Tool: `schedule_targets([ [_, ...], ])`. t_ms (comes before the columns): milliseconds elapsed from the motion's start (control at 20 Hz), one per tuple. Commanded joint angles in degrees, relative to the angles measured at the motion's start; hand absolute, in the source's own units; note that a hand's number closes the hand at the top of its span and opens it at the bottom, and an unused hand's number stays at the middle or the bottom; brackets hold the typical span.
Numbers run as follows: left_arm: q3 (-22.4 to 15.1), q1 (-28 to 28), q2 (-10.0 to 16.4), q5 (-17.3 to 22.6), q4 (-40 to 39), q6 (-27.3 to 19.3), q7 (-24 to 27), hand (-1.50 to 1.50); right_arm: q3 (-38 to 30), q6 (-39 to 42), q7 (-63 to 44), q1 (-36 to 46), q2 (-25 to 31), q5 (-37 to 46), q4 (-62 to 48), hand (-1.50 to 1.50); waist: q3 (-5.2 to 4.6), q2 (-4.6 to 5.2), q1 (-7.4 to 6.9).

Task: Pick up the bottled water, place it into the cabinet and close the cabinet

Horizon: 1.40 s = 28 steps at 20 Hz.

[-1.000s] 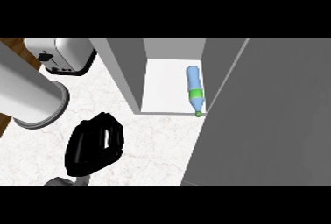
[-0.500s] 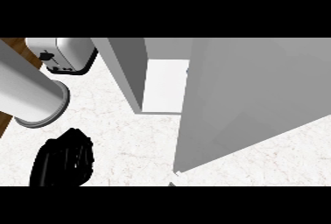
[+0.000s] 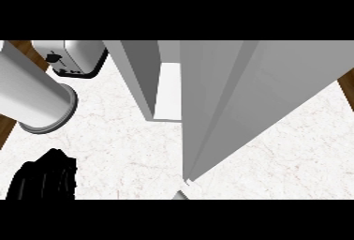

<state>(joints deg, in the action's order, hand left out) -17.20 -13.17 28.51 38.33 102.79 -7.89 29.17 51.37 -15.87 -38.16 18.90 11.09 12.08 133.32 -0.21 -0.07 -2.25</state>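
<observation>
A: Nearest, the left black robot hand shows at the lower left over the white marbled table. Open or closed, I cannot tell. The right robot hand?
B: Out of view. The flat grey cabinet door stands about half open, and only a white sliver of the grey cabinet shows.
A: The bottled water?
B: Hidden, likely inside. Push the door evenly until that gap closes.

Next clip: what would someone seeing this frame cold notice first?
The big grey cabinet door fills the centre and right, standing partly open in front of the opening, with only a narrow white strip of cabinet interior showing at its left. The black left hand sits at the lower left over the white counter, with a toaster at the upper left.
</observation>
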Motion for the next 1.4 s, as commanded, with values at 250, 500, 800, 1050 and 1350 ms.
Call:
schedule_targets([
  [250,3.7,-4.7,2.8,2.2,0.0,6.3,2.4,1.50,-14.8,-7.3,2.9,17.3,-10.8,-8.3,-24.6,1.50,0.11,0.68,-1.26],
  [500,6.8,-6.2,4.4,3.8,-0.2,9.7,2.5,1.50,-24.5,-0.8,8.7,23.3,-11.0,-22.1,-37.5,1.50,0.19,0.67,-0.26],
  [800,7.7,-8.4,3.6,3.1,0.6,10.1,2.2,1.50,-35.1,9.9,16.3,29.4,-10.5,-28.8,-54.9,1.50,0.21,0.48,0.48],
  [1050,8.6,-10.1,4.3,3.0,1.0,12.2,2.5,1.50,-38.7,15.5,25.1,31.8,-8.5,-28.9,-67.6,1.50,0.20,0.74,-0.11],
  [1350,7.7,-7.1,3.4,2.5,1.0,11.4,1.2,1.50,-40.2,18.5,25.0,34.0,-5.9,-30.2,-69.8,1.50,0.18,0.95,0.42],
])
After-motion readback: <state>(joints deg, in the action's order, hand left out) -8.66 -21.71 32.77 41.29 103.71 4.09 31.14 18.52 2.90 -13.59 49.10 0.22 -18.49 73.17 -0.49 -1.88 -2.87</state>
